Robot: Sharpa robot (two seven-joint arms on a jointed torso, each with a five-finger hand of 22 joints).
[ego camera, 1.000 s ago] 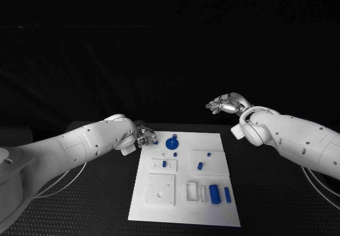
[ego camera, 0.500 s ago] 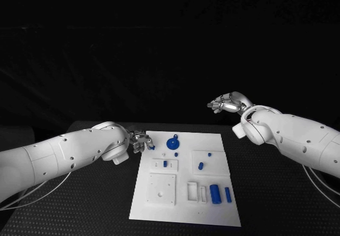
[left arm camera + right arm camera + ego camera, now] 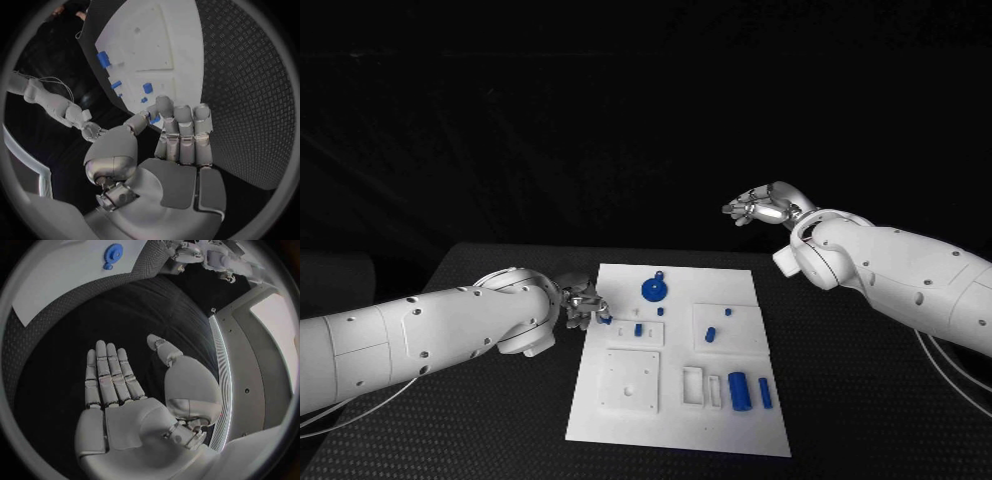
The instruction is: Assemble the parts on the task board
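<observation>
The white task board lies mid-table. My left hand hangs over the board's left edge and pinches a small blue part between thumb and a finger; the left wrist view shows the same blue part at the fingertips. On the board are a round blue disc, several small blue pegs and two blue cylinders near the front. My right hand is raised beyond the board's far right corner. In the right wrist view that hand is flat and holds nothing.
White raised blocks with sockets stand on the board's left and middle. Black textured tabletop surrounds the board on both sides. The right wrist view shows the round blue disc on the board.
My left hand has moved a little nearer along the board's left edge, still holding the small blue part. The right hand has barely shifted.
</observation>
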